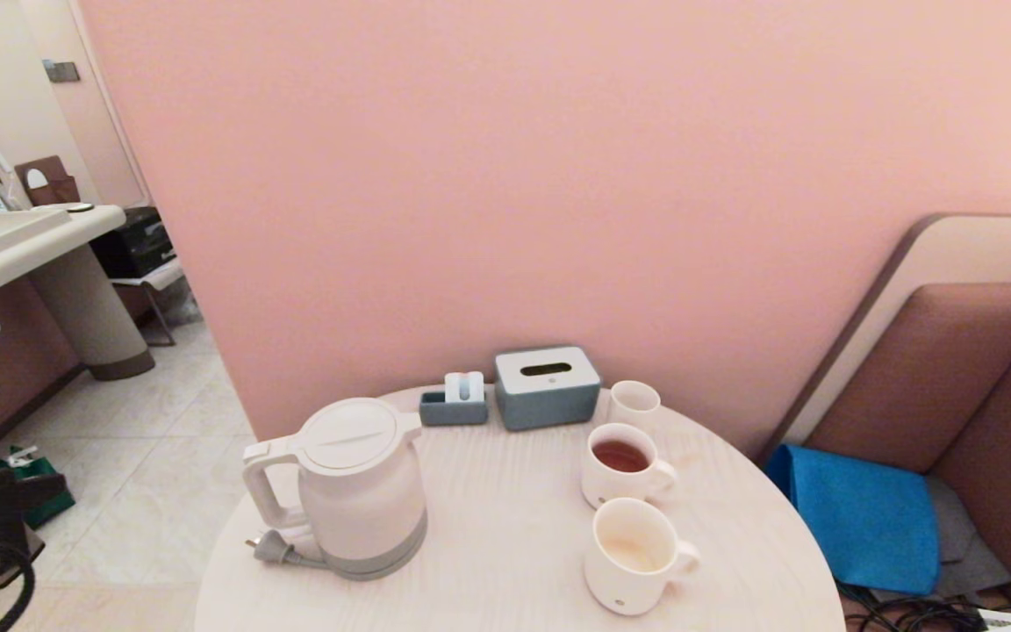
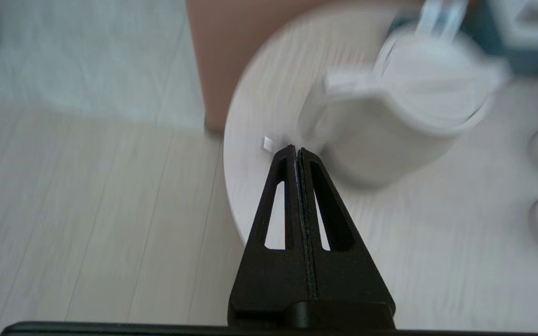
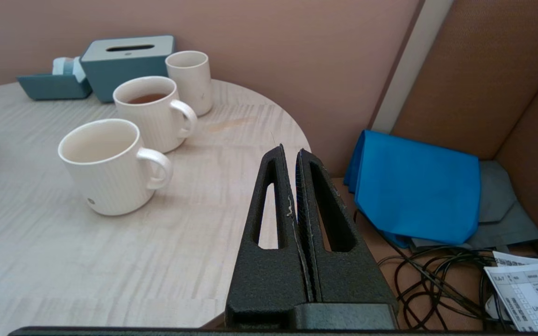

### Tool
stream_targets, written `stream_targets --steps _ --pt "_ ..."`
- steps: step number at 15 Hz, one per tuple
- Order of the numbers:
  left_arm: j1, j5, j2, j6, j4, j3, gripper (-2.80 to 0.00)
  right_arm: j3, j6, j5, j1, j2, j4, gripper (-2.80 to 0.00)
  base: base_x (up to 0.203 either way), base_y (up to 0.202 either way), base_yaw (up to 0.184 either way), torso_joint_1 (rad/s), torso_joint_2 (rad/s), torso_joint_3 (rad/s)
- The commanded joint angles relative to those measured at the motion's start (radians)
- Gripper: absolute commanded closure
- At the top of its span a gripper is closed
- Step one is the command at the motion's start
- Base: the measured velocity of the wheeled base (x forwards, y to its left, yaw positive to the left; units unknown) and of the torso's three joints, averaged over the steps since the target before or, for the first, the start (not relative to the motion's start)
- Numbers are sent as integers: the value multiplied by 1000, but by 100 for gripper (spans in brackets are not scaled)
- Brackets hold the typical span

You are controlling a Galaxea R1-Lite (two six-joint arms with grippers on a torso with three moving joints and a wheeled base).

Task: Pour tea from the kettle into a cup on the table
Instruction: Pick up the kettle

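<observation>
We are seeing the kettle (image 1: 356, 487) standing near the table's (image 1: 488, 527) left edge; the cup (image 1: 637, 555), tea-tinted inside, is sitting near the right edge, a tea-filled mug (image 1: 621, 463) just behind it. Both the left gripper (image 2: 296, 150) and right gripper (image 3: 289, 151) are hanging closed, empty.

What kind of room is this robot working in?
Probably a hotel room or a mock-up of one. A small round table holds a kettle, mugs and a tissue box beside a padded bench, and a washbasin stands just past the pink wall.
</observation>
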Motion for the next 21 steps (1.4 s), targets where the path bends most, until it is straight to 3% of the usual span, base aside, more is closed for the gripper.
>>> stream_targets --steps 1,4,6,11,14,17,21 --pt "-5 -1 162 -13 -14 26 0 0 0 0 0 1 0 0 0 0 0 0 0 0" --pt "-42 -2 285 -83 -130 67 0 0 0 0 0 1 0 0 0 0 0 0 0 0" --pt "-77 -1 295 -90 -255 146 0 0 0 0 0 1 0 0 0 0 0 0 0 0" --pt "-107 -12 466 -40 -762 395 0 0 0 0 0 1 0 0 0 0 0 0 0 0" --pt "-111 -87 522 -33 -964 501 0 0 0 0 0 1 0 0 0 0 0 0 0 0" --pt "-111 -95 645 -28 -1113 549 0 0 0 0 0 1 0 0 0 0 0 0 0 0" --pt "-111 -87 818 -9 -1414 651 0 0 0 0 0 1 0 0 0 0 0 0 0 0"
